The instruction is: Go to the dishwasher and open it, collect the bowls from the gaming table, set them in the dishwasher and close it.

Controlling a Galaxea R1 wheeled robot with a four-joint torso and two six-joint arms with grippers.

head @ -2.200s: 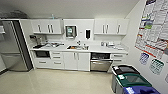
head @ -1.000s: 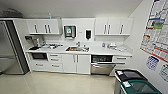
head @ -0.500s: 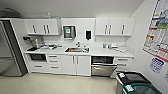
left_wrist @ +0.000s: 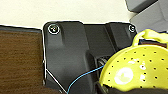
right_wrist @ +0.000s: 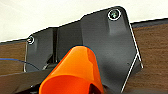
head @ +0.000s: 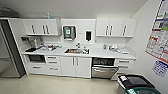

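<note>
The dishwasher (head: pixel 104 67), right of the sink (head: pixel 74 51), already stands open (door dropped partway). Left gripper (left_wrist: pixel 120 88) grips the yellow-green bowl (left_wrist: pixel 136 70), right gripper (right_wrist: pixel 86 87) the orange bowl (right_wrist: pixel 75 72). Both bowls are collected; loading and closing remain.

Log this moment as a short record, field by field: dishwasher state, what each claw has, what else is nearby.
dishwasher: steel front under the counter, door tilted open at the top, dark inside showing
yellow-green bowl: perforated, looped handle, at the left claw
orange bowl: at the right claw
sink: in the white countertop, left of the dishwasher
bin: dark lid, on the floor right of the dishwasher
</note>
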